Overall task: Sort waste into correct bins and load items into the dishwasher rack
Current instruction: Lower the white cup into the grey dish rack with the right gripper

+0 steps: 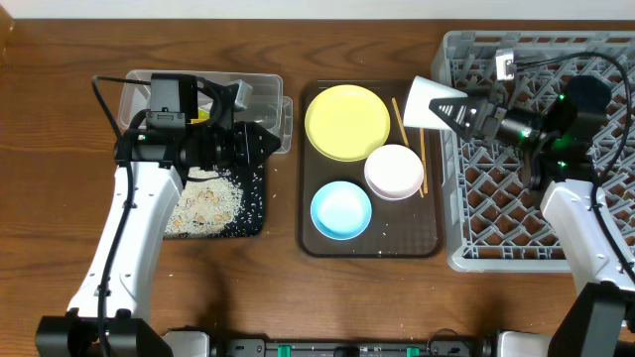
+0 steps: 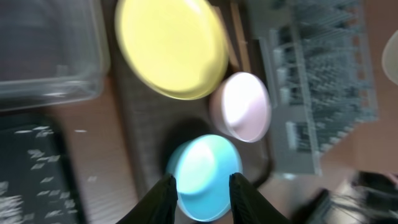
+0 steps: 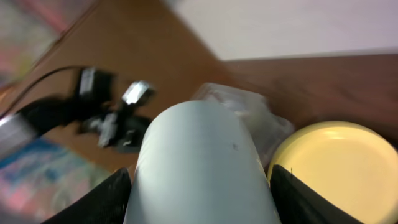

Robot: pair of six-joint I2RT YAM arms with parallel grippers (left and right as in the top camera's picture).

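The right gripper (image 1: 468, 112) clamps the small white cup (image 1: 429, 102), held sideways above the grey dishwasher rack's (image 1: 451, 218) left rim. Best to carry it inward and set it mouth-down between pegs. The left gripper (image 2: 202, 186) is part-open and empty.

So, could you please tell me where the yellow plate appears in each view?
Overhead: yellow plate upper centre, on the brown tray.
Left wrist: plate top centre.
Right wrist: plate lower right, beside the white cup.
Shared landmark: the clear tub.
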